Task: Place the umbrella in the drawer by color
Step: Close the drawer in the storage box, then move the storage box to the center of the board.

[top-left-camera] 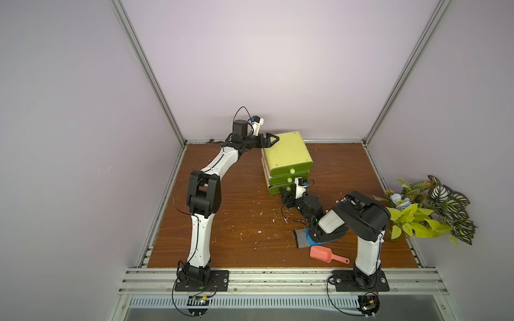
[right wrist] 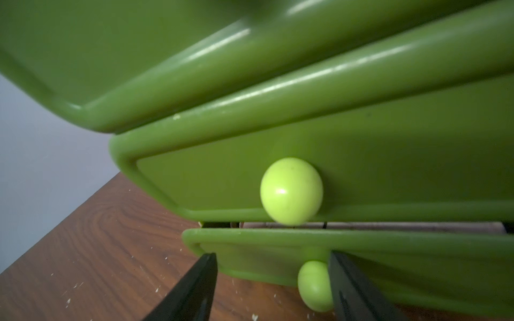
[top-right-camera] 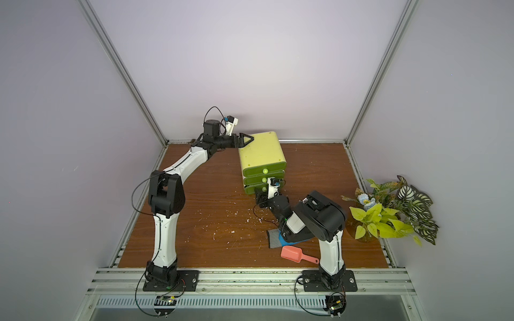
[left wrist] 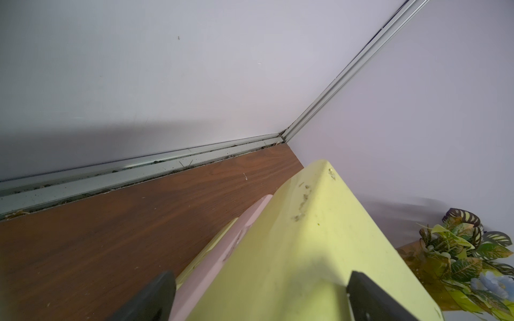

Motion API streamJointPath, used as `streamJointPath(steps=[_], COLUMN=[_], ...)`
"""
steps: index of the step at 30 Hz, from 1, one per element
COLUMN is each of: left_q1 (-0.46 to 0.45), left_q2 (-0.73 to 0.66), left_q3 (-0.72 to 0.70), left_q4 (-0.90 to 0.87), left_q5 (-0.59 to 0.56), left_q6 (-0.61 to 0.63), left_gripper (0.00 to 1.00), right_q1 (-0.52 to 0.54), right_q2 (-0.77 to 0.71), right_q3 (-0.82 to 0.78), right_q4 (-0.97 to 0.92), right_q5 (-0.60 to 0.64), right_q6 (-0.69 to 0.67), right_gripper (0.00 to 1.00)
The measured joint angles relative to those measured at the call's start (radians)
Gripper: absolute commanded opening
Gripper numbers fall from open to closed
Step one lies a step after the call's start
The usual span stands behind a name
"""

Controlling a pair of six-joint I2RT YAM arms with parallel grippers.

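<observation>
Booth: lilac walls, wood-grain table (top-left-camera: 236,236) flecked with white crumbs.
Cabinet (top-left-camera: 286,152): green, three drawers, standing at the back; bottom drawer (right wrist: 278,250) ajar.
Left gripper (top-left-camera: 269,139): jaws wide, astride the cabinet's rear top corner; contact unclear.
Right gripper (top-left-camera: 286,196): jaws apart around the bottom knob (right wrist: 314,286), one finger touching it, not yet clamped.
Work glove: the blue-and-grey bundle near the front, half hidden under the right arm, beside a pink scoop (top-left-camera: 328,254).
Handling: probably light, soft fabric, apt to slip; best pinched across its middle.
</observation>
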Motion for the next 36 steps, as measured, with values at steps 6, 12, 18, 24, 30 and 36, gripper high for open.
streamJointPath(steps=[6, 12, 18, 24, 30, 36], left_q1=[0.0, 0.006, 0.044, 0.099, 0.12, 0.048], left_q2=[-0.004, -0.004, -0.006, -0.062, -0.329, -0.603], left_q3=[-0.021, -0.037, -0.036, -0.036, -0.264, -0.57], left_q4=[0.053, 0.115, 0.137, 0.06, 0.041, 0.109], left_q5=[-0.006, -0.025, 0.006, -0.019, -0.118, -0.237], left_q6=[-0.081, -0.159, -0.266, -0.25, -0.208, -0.195], left_gripper=[0.99, 0.99, 0.99, 0.99, 0.99, 0.99], right_q1=[0.004, 0.002, -0.009, -0.082, -0.222, -0.388], right_q2=[0.08, 0.047, -0.247, -0.628, -0.795, -0.678], right_q3=[0.011, 0.043, -0.025, -0.02, 0.155, 0.41], right_q4=[0.12, 0.019, -0.276, -0.673, -0.998, -1.086], right_q5=[0.008, -0.007, -0.089, -0.106, -0.18, -0.369], right_q6=[-0.029, -0.087, -0.142, -0.204, -0.21, -0.119], right_gripper=[0.73, 0.79, 0.86, 0.99, 0.99, 0.99])
